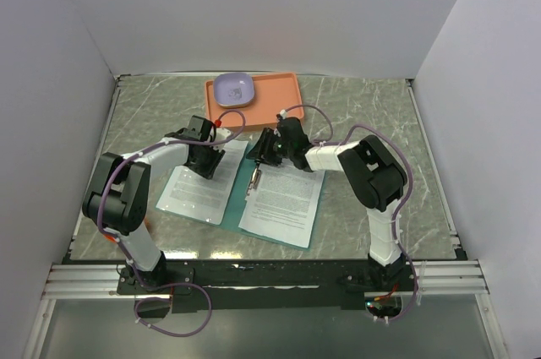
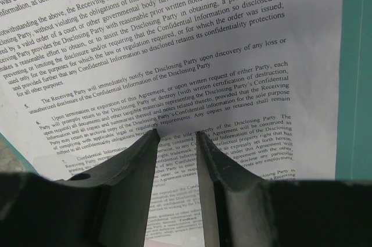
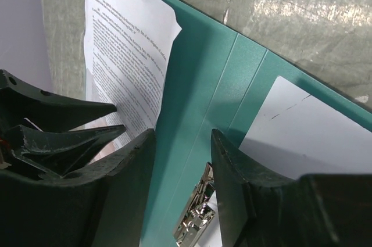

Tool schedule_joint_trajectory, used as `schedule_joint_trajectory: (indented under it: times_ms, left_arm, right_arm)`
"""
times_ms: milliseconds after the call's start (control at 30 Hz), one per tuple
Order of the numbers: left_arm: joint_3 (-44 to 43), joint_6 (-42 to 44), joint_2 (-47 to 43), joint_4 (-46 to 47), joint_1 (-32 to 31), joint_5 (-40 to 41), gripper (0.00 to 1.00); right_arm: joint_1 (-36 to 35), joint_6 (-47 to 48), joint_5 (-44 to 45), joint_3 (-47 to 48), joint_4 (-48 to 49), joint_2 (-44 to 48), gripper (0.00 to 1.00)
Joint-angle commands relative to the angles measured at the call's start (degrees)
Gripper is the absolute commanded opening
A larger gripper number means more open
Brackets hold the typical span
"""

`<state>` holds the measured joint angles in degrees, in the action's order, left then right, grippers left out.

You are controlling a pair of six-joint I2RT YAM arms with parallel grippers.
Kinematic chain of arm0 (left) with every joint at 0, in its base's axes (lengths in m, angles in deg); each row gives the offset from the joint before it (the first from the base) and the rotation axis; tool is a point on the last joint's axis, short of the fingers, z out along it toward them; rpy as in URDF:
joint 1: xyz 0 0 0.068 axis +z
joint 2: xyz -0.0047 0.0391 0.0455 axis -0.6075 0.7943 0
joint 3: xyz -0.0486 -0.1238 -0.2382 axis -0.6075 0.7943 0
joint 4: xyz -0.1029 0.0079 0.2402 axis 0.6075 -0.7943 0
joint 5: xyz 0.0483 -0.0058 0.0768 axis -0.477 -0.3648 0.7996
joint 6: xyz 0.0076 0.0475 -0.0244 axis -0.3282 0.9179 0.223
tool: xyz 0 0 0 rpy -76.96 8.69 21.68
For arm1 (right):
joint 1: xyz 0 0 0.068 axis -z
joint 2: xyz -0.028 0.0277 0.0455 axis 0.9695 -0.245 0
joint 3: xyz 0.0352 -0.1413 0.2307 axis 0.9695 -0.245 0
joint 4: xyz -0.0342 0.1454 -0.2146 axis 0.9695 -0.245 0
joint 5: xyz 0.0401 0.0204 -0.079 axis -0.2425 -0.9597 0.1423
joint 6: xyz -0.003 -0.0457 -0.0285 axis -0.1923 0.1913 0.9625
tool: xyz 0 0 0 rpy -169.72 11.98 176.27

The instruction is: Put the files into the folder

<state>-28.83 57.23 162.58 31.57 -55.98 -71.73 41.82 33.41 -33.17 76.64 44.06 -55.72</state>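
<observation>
The teal folder (image 1: 237, 203) lies open flat on the table, with one of the files (image 1: 196, 190) on its left half and another (image 1: 283, 198) on its right half. My left gripper (image 1: 205, 160) hangs low over the left sheet (image 2: 174, 55), its tips (image 2: 178, 133) open with only printed paper behind the gap. My right gripper (image 1: 262, 152) stands open over the folder's spine (image 3: 197, 84), tips (image 3: 182, 136) either side of the crease. The metal fastener (image 3: 195, 221) shows just below them. The left gripper's fingers (image 3: 64, 125) appear at the left in the right wrist view.
An orange-pink tray (image 1: 270, 93) holding a lilac bowl (image 1: 233, 89) sits at the back, just beyond both grippers. The green marbled table (image 1: 372, 114) is enclosed by white walls on three sides. Both arms reach inward and nearly meet above the folder's top edge.
</observation>
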Motion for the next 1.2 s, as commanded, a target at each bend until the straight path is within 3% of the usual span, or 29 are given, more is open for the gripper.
schedule_joint_trajectory:
  times_ms: [0,1167]
  left_arm:
    - [1.3,1.0,-1.1,-1.3,0.2,1.6,0.39]
    - [1.3,1.0,-2.9,-2.1,0.2,2.4,0.38]
  right_arm:
    - [-0.7,-0.2,-1.2,-1.2,2.3,0.5,0.51]
    - [-6.2,-0.6,-2.1,-6.3,1.9,13.0,0.5]
